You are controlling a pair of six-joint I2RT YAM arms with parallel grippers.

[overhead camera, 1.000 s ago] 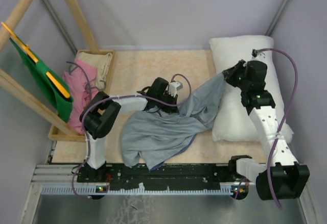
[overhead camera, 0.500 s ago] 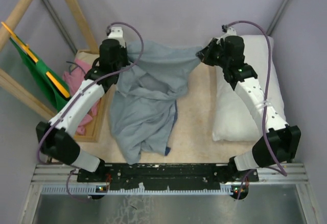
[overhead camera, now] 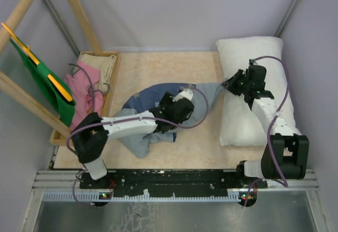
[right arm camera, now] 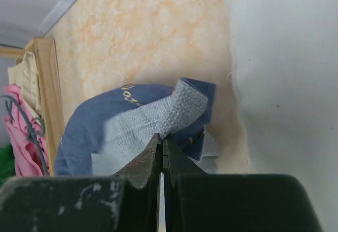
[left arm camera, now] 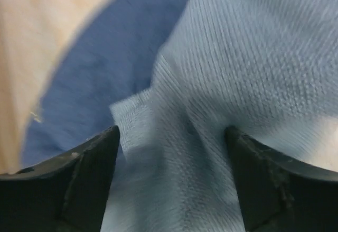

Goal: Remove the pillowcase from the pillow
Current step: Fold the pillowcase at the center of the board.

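The pillowcase (overhead camera: 153, 97) lies in a crumpled heap mid-table, navy outside and blue-grey inside, apart from the pillow except for one end reaching toward it. The plump white pillow (overhead camera: 264, 52) lies bare along the right side. My left gripper (overhead camera: 171, 113) is moving above the heap, open; in the left wrist view its fingers (left arm camera: 79, 179) straddle a blue-grey fold (left arm camera: 237, 57). My right gripper (overhead camera: 227, 85) sits at the pillow's left edge, shut on a corner of the pillowcase (right arm camera: 179, 105), with the pillow (right arm camera: 285, 57) just to its right.
A wooden tray (overhead camera: 113, 79) at the left holds a pink cloth (overhead camera: 87, 79) and a cream cloth (overhead camera: 100, 63). A green cloth (overhead camera: 42, 84) hangs on a slanted wooden frame (overhead camera: 79, 15) at the far left. Grey walls close in the table.
Half a second ago both arms held the pillowcase raised and spread at the back. Both have since come down, the cloth is heaped on the table, and the left gripper has opened.
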